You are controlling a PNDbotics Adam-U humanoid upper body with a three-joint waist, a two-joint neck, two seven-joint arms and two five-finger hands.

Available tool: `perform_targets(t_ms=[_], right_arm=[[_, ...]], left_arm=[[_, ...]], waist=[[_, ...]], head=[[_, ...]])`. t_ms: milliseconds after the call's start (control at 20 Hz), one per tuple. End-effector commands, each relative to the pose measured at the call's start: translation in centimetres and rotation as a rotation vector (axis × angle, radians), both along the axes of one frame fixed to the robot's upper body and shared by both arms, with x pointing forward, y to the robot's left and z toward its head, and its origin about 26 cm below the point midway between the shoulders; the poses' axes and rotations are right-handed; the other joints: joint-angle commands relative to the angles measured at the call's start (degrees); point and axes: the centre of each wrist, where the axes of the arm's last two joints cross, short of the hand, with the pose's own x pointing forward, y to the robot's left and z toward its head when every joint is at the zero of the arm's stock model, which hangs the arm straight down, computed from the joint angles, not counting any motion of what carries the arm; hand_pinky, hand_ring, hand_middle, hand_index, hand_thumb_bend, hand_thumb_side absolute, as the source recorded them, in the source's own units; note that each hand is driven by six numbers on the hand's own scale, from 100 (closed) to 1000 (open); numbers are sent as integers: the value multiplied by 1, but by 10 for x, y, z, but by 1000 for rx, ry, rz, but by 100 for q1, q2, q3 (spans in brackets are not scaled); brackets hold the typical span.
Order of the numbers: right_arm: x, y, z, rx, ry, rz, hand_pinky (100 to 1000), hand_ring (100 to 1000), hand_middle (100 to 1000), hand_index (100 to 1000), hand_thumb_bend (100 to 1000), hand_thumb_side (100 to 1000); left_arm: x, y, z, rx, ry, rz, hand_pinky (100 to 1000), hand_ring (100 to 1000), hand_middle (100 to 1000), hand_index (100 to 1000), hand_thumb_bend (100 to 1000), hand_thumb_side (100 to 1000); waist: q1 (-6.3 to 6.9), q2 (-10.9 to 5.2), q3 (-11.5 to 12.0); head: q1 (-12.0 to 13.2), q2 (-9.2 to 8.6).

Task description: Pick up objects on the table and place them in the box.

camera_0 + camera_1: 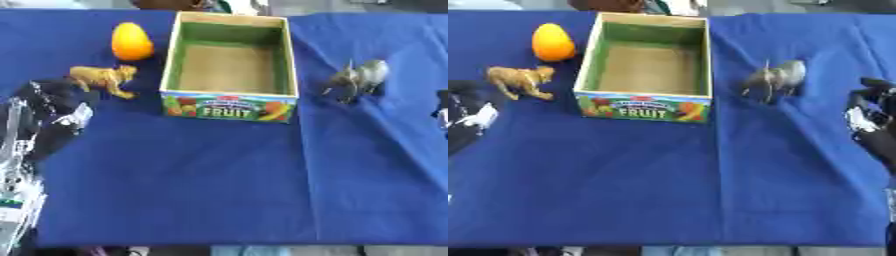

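Blue cloth is covering the desk (pixel 192 190) and lying bare along the near edge.

Left robot hand (pixel 52 107): resting at the left edge of the desk, just beside the lion's hind end and not touching it; holding nothing; how far its fingers are parted cannot be told.

Right robot hand (pixel 872 112): showing at the right edge of the desk, near the grey animal but apart from it; holding nothing; finger opening cannot be told.

Fruit box (pixel 229 109): standing at the middle far side, open at the top, with nothing showing on its cardboard floor.

Toy lion (pixel 105 79): tan, standing on its feet just left of the box, head pointing towards it.

Orange fruit (pixel 131 42): egg-shaped, perhaps a mango, sitting beyond the lion, near the box's far left corner.

Grey toy animal (pixel 359 79): horned, perhaps a rhinoceros, standing to the right of the box, apart from its wall.

Step in hand, as a judgement: nothing is boxed yet and the first pick is only being approached. Next move is calling for the left robot hand to reach the short way to the lion, close round its body, lift it clear of the box wall and release it inside.
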Motion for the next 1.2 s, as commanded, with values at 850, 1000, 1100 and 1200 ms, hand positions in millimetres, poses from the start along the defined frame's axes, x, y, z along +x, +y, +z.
perform_targets(t_ms=[850, 1000, 1100, 1200], right_arm=[[0, -2, 11, -11, -31, 4, 589, 793, 603, 809, 100, 261], [0, -3, 11, -12, -32, 0, 589, 793, 603, 809, 100, 262], [0, -4, 10, -13, -29, -1, 589, 793, 603, 809, 100, 262], [0, -4, 10, -15, -27, -1, 589, 794, 603, 809, 100, 263]], left_arm=[[1, 2, 9, 52, -16, -29, 521, 488, 502, 641, 635, 210], [0, 8, 19, 113, -32, -31, 525, 493, 506, 646, 647, 208], [-1, 14, 30, 179, -47, -35, 532, 498, 512, 655, 673, 205], [-2, 21, 42, 251, -54, -39, 540, 505, 519, 663, 708, 206]], waist=[[14, -74, -9], [23, -76, -15], [39, -83, -24], [52, -101, -27]], head=[[-16, -90], [-27, -69], [-24, -83], [-29, -68]])
